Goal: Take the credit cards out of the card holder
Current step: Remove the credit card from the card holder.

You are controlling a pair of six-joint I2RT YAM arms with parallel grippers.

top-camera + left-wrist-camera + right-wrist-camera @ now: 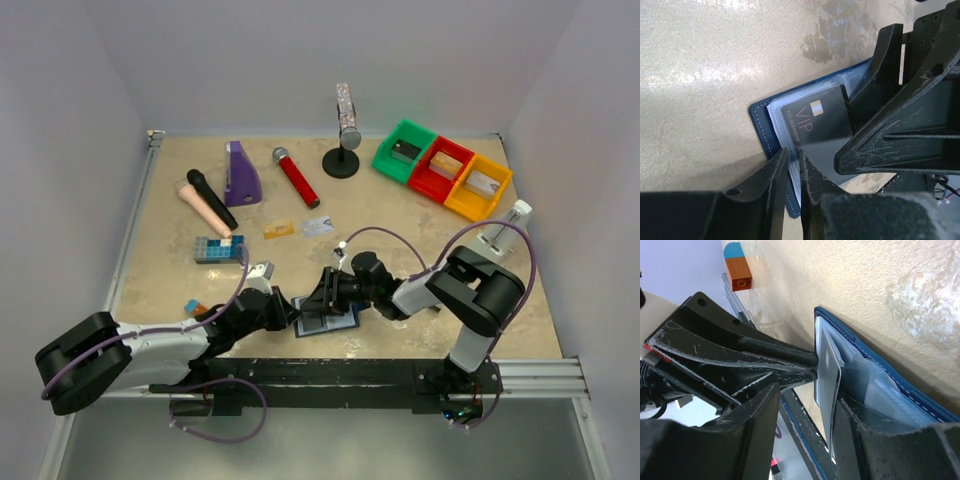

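The card holder (338, 324) lies open near the table's front edge, navy cover (760, 125) down and clear sleeves up. A black card (815, 127) marked VIP sits in its sleeves; in the right wrist view this card (829, 365) stands on edge against one finger. My left gripper (794, 152) straddles the holder's near edge, jaws a narrow slit apart. My right gripper (807, 395) is partly open over the holder's other side, nothing clamped. Both grippers, left (290, 310) and right (322, 297), meet over the holder. An orange-gold card (278, 229) and a silvery card (317, 226) lie loose farther back.
A studded blue block (218, 249) and a small orange-and-blue brick (193, 308) sit to the left. Farther back are a black microphone (210, 197), a red microphone (296, 177), a purple object (241, 173), a stand (343, 135) and green, red and yellow bins (442, 167).
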